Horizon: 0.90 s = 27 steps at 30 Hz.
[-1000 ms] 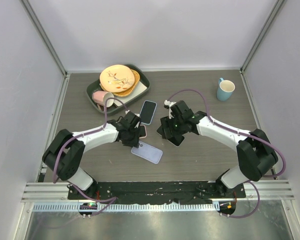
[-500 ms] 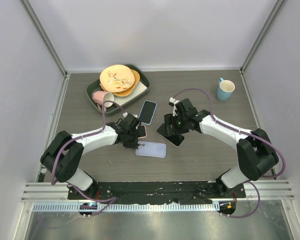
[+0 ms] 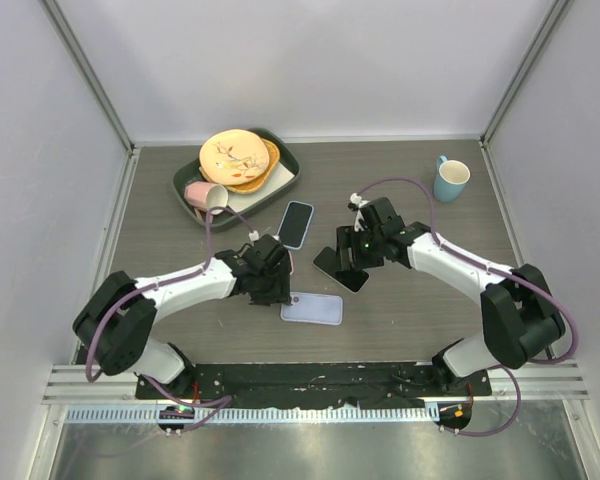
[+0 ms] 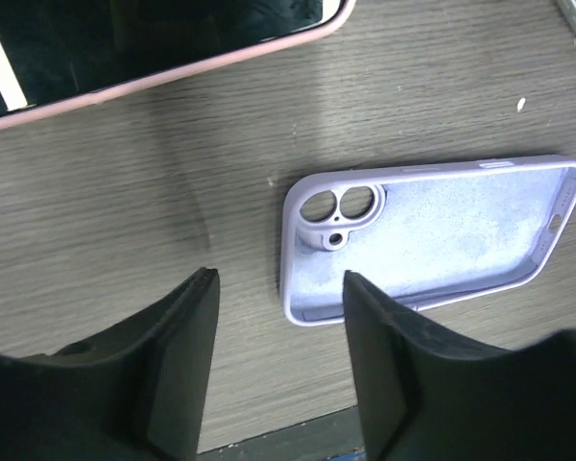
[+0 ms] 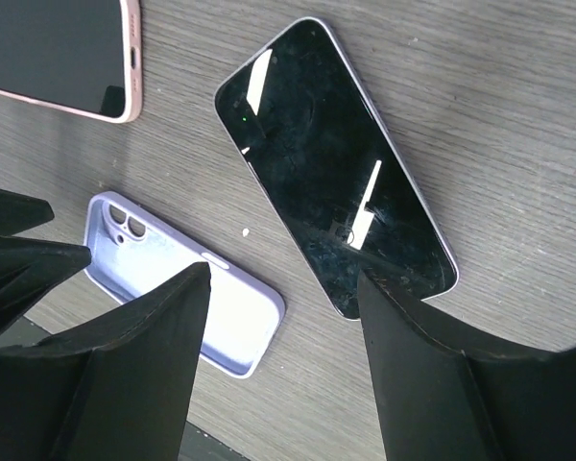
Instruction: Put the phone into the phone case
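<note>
The empty lilac phone case (image 3: 312, 308) lies open side up on the table; it also shows in the left wrist view (image 4: 432, 235) and the right wrist view (image 5: 187, 283). The bare black phone (image 3: 342, 270) lies screen up just right of it, seen whole in the right wrist view (image 5: 336, 182). My left gripper (image 3: 276, 289) is open and empty, and its jaws (image 4: 278, 280) stand at the case's camera-hole end. My right gripper (image 3: 354, 252) is open and empty, and hovers (image 5: 285, 274) over the phone's near end.
A pink-cased phone (image 4: 154, 38) lies partly under my left arm, and a blue-rimmed phone (image 3: 296, 223) lies behind it. A green tray (image 3: 288, 185) with plates and a pink cup stands at the back left. A blue mug (image 3: 450, 179) stands at the back right.
The case has turned from a slant to lie level and slid right and nearer. My left gripper followed it. My right gripper has shifted a little right, still over the phone.
</note>
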{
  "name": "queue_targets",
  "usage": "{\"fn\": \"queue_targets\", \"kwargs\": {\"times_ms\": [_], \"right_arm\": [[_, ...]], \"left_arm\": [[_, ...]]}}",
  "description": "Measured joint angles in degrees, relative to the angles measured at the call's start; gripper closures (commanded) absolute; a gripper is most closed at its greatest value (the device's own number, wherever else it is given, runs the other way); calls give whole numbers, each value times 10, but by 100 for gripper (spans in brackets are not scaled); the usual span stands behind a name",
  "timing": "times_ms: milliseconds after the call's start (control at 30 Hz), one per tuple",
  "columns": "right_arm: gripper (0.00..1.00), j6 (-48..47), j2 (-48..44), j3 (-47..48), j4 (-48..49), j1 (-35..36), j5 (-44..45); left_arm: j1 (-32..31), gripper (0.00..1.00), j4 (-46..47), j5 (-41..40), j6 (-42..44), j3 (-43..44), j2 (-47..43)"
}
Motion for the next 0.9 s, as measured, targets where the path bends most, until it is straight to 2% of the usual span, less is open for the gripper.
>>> {"fn": "queue_targets", "kwargs": {"times_ms": [233,367,500,900], "right_arm": [[32,8,-26,-2,3,-9,-1],[32,17,-27,-14,9,-21,-5],[32,31,-31,-35,16,-41,-18],[33,106,-92,-137,53,-161,-101]], "left_arm": [[0,24,-60,-65,34,38,-66],[2,21,-68,-93,66,73,-94],[13,20,-62,-85,98,105,-91],[122,20,52,205,113,172,52]]}}
